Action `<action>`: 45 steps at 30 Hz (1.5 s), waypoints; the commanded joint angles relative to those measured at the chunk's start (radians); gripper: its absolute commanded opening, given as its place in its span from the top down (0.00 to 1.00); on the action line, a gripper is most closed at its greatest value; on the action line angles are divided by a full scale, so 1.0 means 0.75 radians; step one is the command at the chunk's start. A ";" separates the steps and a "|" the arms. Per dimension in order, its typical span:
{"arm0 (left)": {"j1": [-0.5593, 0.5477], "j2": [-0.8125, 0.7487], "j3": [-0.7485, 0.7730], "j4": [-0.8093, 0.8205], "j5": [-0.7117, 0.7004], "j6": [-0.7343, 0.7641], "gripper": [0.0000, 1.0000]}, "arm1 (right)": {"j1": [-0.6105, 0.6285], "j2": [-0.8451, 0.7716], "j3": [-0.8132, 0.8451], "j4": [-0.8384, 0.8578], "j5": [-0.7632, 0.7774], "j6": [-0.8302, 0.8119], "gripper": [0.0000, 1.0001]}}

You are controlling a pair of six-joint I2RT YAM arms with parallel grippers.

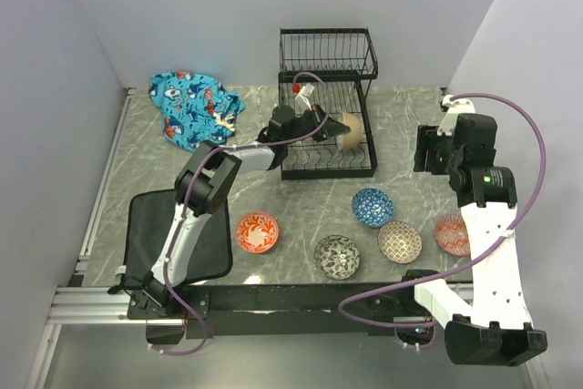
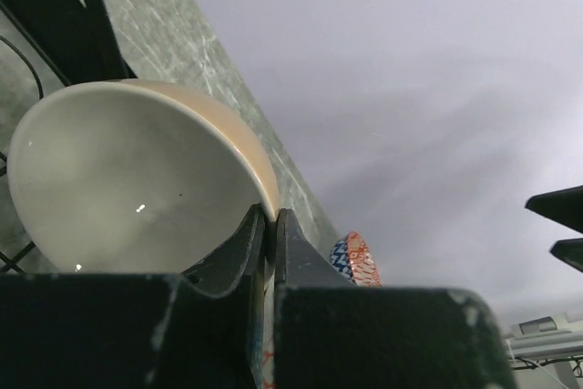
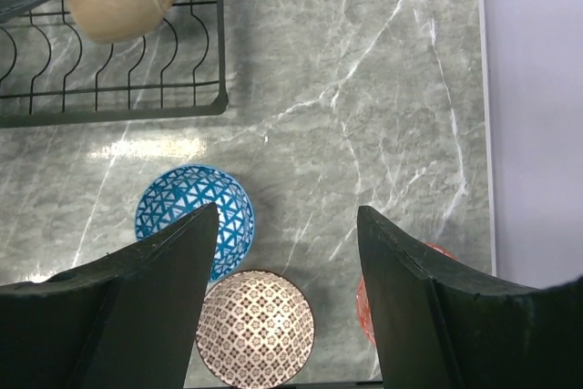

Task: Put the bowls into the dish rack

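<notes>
Cream bowl (image 2: 127, 179) pinched at rim by left gripper (image 2: 271, 225), tipped on edge to fit dish rack (image 1: 328, 171) slots, 12 o'clock. Right gripper (image 3: 287, 220) wide, empty, parked 3 o'clock, out of way.

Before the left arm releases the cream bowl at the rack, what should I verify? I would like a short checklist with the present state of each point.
1. Grip: the left pincer is shut on the rim of the cream bowl: ok.
2. Place: the cream bowl is over the lower tier of the dish rack: ok.
3. Seat: the cream bowl rests between the rack wires: cannot tell.
4. The right pincer is open and empty: ok.
5. The right pincer is apart from the rack, above the blue bowl and the brown dotted bowl: ok.
6. All bowls loaded: not ok; five lie on the table.
</notes>
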 commanded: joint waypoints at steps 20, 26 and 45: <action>0.007 0.242 0.380 0.202 0.050 0.205 0.96 | -0.064 0.045 -0.002 0.046 -0.047 0.007 0.30; 0.025 0.299 0.427 0.194 0.026 0.274 0.96 | -0.064 0.082 0.006 0.054 -0.061 0.005 0.31; 0.056 0.399 0.545 0.165 0.001 0.418 0.97 | -0.064 0.146 0.018 0.076 -0.059 -0.001 0.30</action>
